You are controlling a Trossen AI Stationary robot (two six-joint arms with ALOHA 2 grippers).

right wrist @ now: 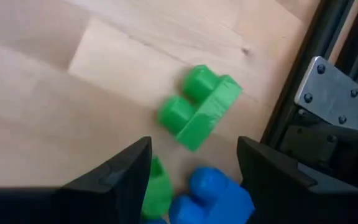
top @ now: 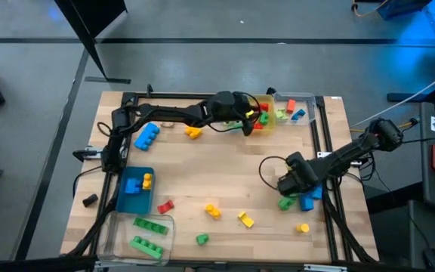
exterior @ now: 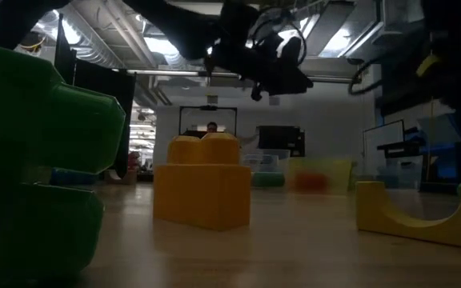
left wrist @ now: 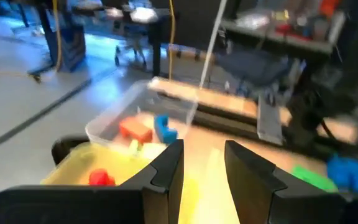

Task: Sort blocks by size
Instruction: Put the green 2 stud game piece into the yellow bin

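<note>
Studded blocks lie scattered on the wooden table. My left gripper hangs open at the far middle, above the yellow bin, with nothing visible between its fingers. My right gripper points down, open, near the table's right edge. Under it lie a green two-stud block, a blue block and another green piece. Its fingers stand above and to either side of the blue block, touching nothing. All three rest flat on the table, also in the high view at the green block.
A clear bin with small blocks adjoins the yellow bin. A blue bin and a clear bin with green bars stand near left. Loose blocks: blue, orange, red, yellow, yellow arch.
</note>
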